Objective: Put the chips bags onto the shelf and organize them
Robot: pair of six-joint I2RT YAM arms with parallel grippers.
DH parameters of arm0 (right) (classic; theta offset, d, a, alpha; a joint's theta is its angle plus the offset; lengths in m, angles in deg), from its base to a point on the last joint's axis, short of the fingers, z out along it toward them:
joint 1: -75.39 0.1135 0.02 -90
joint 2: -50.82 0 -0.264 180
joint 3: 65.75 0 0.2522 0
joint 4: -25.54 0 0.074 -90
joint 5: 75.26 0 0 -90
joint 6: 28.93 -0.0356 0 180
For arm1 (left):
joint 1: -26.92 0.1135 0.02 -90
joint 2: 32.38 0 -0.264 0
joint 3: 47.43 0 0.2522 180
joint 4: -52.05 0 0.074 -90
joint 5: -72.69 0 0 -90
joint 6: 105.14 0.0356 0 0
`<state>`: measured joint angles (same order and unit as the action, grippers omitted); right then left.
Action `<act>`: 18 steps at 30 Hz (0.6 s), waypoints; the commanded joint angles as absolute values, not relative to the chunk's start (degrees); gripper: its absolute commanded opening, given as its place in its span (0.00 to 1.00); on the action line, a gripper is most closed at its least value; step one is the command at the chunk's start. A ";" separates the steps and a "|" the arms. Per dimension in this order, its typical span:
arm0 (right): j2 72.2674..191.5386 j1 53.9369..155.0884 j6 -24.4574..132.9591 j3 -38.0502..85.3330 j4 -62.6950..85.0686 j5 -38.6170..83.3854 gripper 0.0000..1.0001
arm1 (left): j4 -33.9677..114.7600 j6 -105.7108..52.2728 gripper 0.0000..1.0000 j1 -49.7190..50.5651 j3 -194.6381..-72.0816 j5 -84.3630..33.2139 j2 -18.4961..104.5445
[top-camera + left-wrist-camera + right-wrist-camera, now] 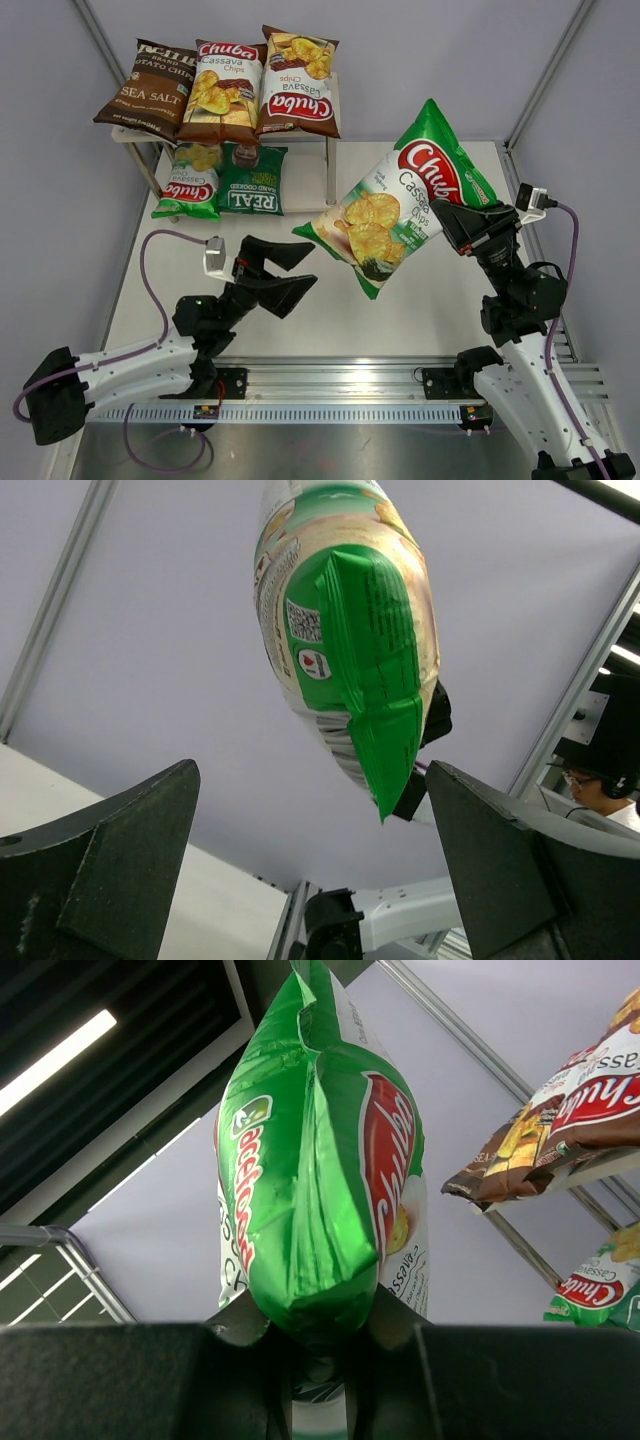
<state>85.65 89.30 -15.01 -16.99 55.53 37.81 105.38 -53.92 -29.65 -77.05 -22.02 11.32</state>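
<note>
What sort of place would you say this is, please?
Probably a robotics lab test cell: plain panel walls on aluminium framing, robot arms bolted to a rail, and a headset-wearing person nearby.

Green Chuba bag (300,1210) top cropped, wrist cams.

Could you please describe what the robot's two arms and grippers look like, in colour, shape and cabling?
The left arm and right arm have white lower links with black joints and wrists. The left gripper and right gripper are matte black, each with two broad wedge-shaped fingers. A small white camera module sits on each wrist, with a purple cable trailing back along the arm.
</note>
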 commanded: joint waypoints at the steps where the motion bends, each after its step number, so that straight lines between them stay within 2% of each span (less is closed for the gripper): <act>1: 85.28 89.71 -16.90 -16.31 62.58 34.96 0.08 | 116.95 -54.51 0.99 -29.94 -83.77 -22.58 16.47; 10: 85.54 89.62 -16.54 -17.10 62.93 37.23 0.08 | 123.02 -55.92 0.99 -31.96 -92.56 -26.63 28.60; 18: 85.71 89.71 -15.58 -18.07 62.41 40.84 0.08 | 121.88 -54.35 0.99 -33.11 -96.52 -27.69 31.52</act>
<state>85.76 89.32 -15.73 -18.17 58.52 38.62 111.41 -56.26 -32.65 -93.20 -27.12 31.65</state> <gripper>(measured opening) 0.231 0.988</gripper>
